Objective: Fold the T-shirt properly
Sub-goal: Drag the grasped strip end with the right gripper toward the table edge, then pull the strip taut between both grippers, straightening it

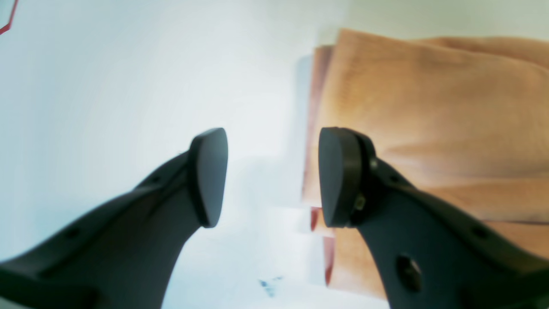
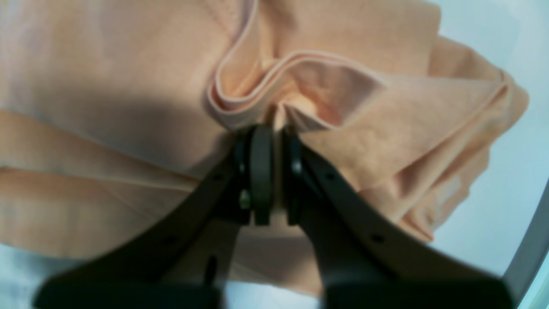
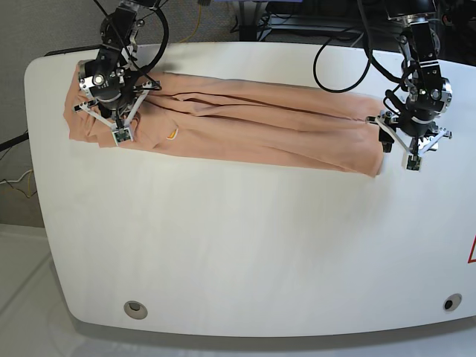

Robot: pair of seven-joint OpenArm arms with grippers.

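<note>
Peach T-shirt [image 3: 245, 126]: one; two end effectors, right [image 2: 274, 133] pinching it.

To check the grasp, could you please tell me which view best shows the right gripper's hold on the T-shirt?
The right wrist view: the right gripper is shut on bunched T-shirt fabric. The base view shows only the arm over it; the left wrist view shows none of it.

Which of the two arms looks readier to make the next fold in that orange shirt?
The right gripper, probably. It is already shut on a bunched edge of the T-shirt at one end. The left gripper hangs open at the shirt's other end, holding nothing, and would have to grab the cloth first.
</note>
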